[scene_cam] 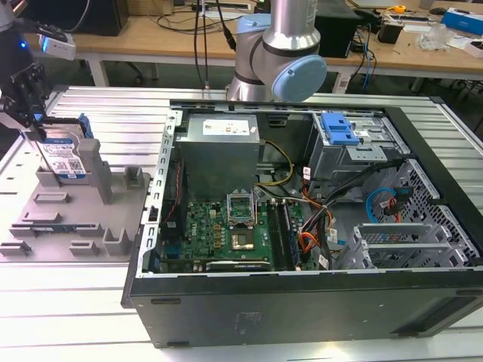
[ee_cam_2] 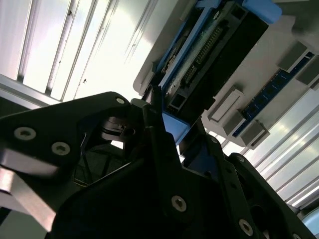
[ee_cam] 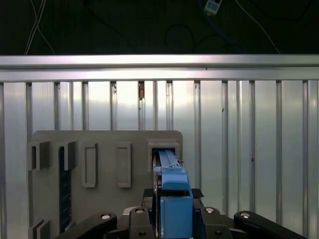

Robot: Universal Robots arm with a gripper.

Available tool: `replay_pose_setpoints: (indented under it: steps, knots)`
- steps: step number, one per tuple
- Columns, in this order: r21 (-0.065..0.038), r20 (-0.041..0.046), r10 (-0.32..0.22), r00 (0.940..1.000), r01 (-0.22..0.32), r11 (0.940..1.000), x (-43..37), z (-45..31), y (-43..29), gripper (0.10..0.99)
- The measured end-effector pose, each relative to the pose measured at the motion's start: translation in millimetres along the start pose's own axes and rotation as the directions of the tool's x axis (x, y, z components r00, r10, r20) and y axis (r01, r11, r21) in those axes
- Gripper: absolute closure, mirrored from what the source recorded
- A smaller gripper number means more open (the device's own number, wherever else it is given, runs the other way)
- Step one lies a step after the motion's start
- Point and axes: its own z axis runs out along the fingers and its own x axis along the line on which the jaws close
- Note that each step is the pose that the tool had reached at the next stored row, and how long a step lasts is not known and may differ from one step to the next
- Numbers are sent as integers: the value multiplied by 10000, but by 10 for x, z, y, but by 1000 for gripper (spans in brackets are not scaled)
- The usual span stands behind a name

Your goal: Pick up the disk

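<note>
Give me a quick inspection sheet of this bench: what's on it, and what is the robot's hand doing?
Surface: ribbed metal table.
Job's things: disk standing on edge in the grey holder tray, at the exterior view's left.
Clutter: open computer case with its blue latch.
Hand: hand down at the disk's top edge, fingers on either side of its blue rail.
Cables: coloured wiring inside the case.
Surroundings: wooden benches behind, carrying equipment.

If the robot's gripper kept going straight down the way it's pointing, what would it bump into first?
The gripper points down over the silver hard drive with blue side rails, standing on edge in the grey plastic holder tray. It would probably meet the drive's top edge first; they may already touch.
</note>
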Motion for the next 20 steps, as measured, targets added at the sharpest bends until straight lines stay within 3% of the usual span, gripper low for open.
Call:
replay_pose_setpoints:
  steps: [3,7,14,15,18,20]
  knots:
    - [2,1,0,10000,0,10000,0,-21,0,718]
    - [0,0,1,10000,-1,10000,-1,-183,2,718]
    - [0,1,0,10000,0,10000,-1,-538,4,718]
    - [1,0,0,10000,0,10000,-1,-636,5,718]
    - [1,-2,0,10000,0,10000,-1,-827,7,718]
    - [0,-2,-1,10000,1,10000,0,-918,7,718]
